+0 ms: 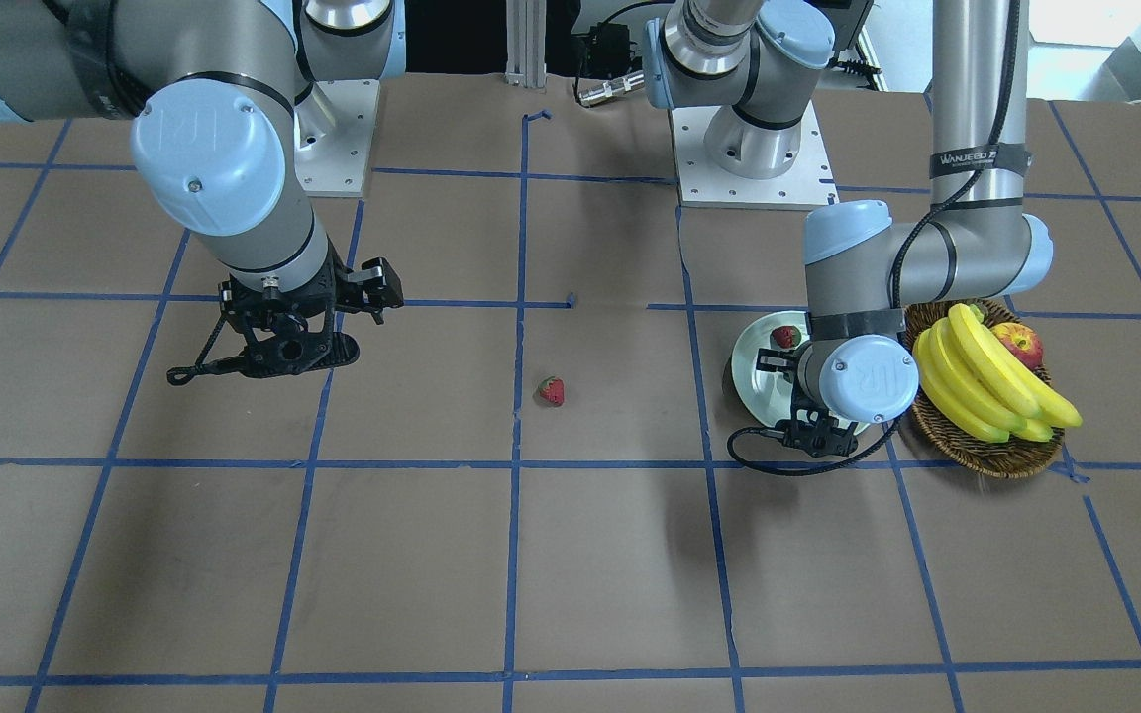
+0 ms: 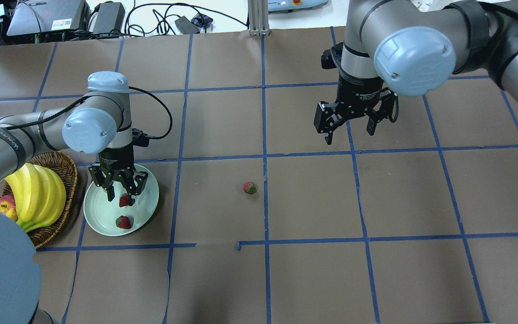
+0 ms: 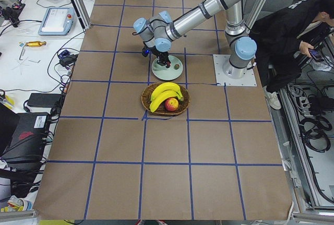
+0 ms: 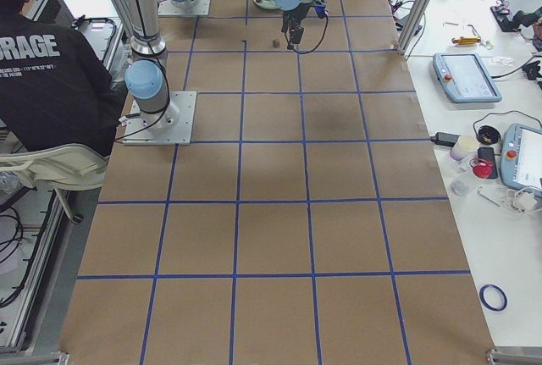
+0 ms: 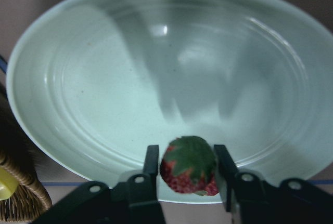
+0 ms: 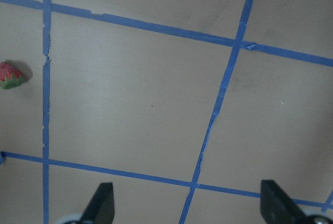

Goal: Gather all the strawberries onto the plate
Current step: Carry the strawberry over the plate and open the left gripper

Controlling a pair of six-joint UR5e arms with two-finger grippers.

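The pale green plate lies on the table's left side, also in the front view and filling the left wrist view. One strawberry lies on it. My left gripper hangs just above the plate, opening around a second strawberry, which also shows from overhead. A third strawberry lies on the brown table near the middle; it also shows in the front view and the right wrist view. My right gripper is open and empty, raised well to the right of it.
A woven basket with bananas and a red-yellow apple stands right beside the plate on its left. Blue tape lines grid the brown table. A person sits by the robot's base in the side views.
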